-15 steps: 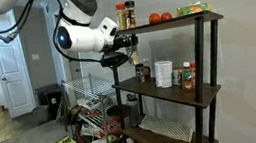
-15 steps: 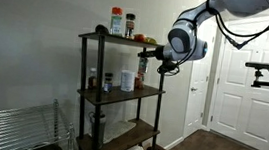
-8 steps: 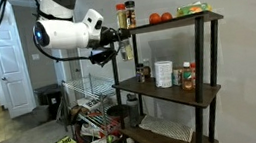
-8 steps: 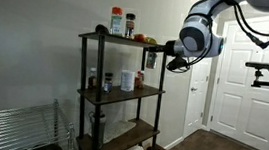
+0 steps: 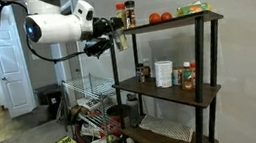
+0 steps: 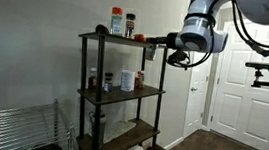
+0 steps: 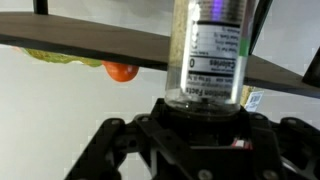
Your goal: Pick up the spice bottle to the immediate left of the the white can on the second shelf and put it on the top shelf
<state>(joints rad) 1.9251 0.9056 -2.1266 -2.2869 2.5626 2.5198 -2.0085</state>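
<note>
My gripper (image 5: 115, 35) is shut on the spice bottle (image 5: 121, 38), a small jar with a nutrition label, and holds it in the air just off the end of the top shelf (image 5: 174, 22). It also shows in an exterior view, gripper (image 6: 158, 51) and bottle (image 6: 151, 54), beside the top shelf (image 6: 116, 40). In the wrist view the bottle (image 7: 210, 50) stands upright in my jaws (image 7: 205, 110), with the top shelf's board (image 7: 90, 48) behind it. The white can (image 5: 164, 73) (image 6: 127, 80) stands on the second shelf (image 5: 174, 92) (image 6: 120, 94).
Tall spice jars (image 5: 126, 15) (image 6: 117, 22) and tomatoes (image 5: 161, 17) (image 7: 122, 71) sit on the top shelf. A red-capped bottle (image 5: 187, 77) stands by the can. A silver wire rack (image 5: 87, 99) (image 6: 13, 133) is beside the shelf unit. White doors (image 6: 242, 86) stand behind.
My gripper has risen with the spice bottle from just below the top shelf to the top shelf's level, and the arm has swung outward from the rack.
</note>
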